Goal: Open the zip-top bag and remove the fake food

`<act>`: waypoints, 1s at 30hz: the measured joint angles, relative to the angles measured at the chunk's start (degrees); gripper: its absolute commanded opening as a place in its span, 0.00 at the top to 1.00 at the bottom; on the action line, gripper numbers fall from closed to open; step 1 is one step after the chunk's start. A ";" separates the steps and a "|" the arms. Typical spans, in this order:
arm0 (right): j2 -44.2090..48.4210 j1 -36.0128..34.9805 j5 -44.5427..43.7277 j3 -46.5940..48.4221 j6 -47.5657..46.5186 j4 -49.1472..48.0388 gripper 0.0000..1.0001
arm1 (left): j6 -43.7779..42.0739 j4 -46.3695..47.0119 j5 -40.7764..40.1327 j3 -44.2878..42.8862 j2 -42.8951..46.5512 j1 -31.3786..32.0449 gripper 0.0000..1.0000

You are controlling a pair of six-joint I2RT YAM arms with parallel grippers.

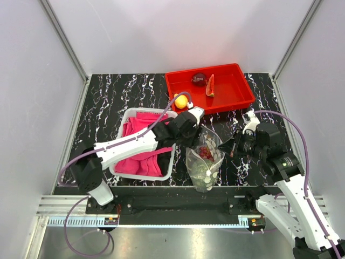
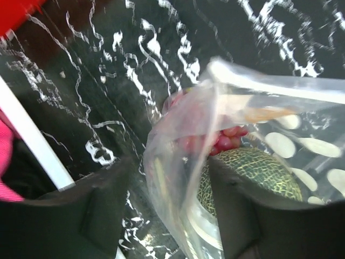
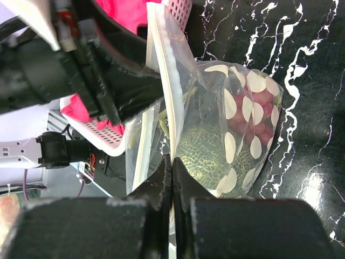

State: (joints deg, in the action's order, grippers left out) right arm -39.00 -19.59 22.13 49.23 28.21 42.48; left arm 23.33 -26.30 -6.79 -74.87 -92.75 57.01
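Presently bag (image 1: 206, 162) sat on table (image 1: 118, 97) just right of basket (image 1: 129, 111), long axis near-to-far, mouth far. Right gripper (image 3: 171, 167) pinched its rim; left gripper (image 2: 168, 183), spread, straddled mouth, nearer grapes (image 2: 226, 141), melon (image 2: 253, 170) inside.

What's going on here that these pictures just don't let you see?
- Top view: what's inside the zip-top bag is too small and crumpled to see in detail.
- Left wrist view: blurred; whether the left gripper touches the bag is unclear.
- Right wrist view: dotted plastic veils the grapes and melon; the right gripper covers the edge it pinches.
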 measured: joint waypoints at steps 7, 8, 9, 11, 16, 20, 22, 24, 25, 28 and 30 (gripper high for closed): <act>-0.02 -0.02 -0.98 0.02 -1.05 0.66 0.87 | 0.68 -0.72 5.33 0.00 0.33 -2.40 1.00; -0.02 -0.02 -1.66 0.04 -1.09 0.72 0.85 | 0.92 -0.66 6.19 0.00 0.59 -2.49 1.00; -0.04 -0.02 -2.69 0.09 -1.05 0.87 0.77 | 0.92 -0.44 7.69 0.00 1.18 -2.67 1.00; -0.20 -0.02 -4.83 0.39 -0.90 1.55 0.70 | 1.49 0.42 10.05 0.02 2.16 -2.84 1.00; -1.18 -0.02 -7.96 1.75 -0.44 2.97 0.50 | 4.31 4.37 16.13 0.02 4.59 -3.13 1.00; -1.81 -0.02 -9.05 3.74 -0.24 4.15 0.43 | 6.43 6.29 18.29 0.02 4.76 -3.21 1.00; -1.97 -0.02 -9.33 5.53 -0.24 4.81 0.42 | 7.23 7.19 18.78 0.33 4.76 -3.21 1.00; -2.16 -0.02 -9.46 8.09 -0.26 5.75 0.41 | 7.96 8.35 18.91 1.09 4.79 -3.21 1.00; -2.16 -0.02 -9.51 9.53 -0.33 6.03 0.41 | 8.31 9.03 18.95 1.75 4.90 -3.21 1.00; -2.14 -0.02 -9.35 13.09 -0.63 6.40 0.37 | 9.22 10.32 18.95 3.48 5.14 -3.23 1.00; -1.84 -0.02 -8.94 14.38 -1.01 6.38 0.34 | 9.66 10.75 18.91 4.15 5.27 -3.23 1.00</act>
State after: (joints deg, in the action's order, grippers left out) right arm -40.84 -19.62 13.19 63.61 27.20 48.86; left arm 32.99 -15.55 12.12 -70.72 -87.48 53.78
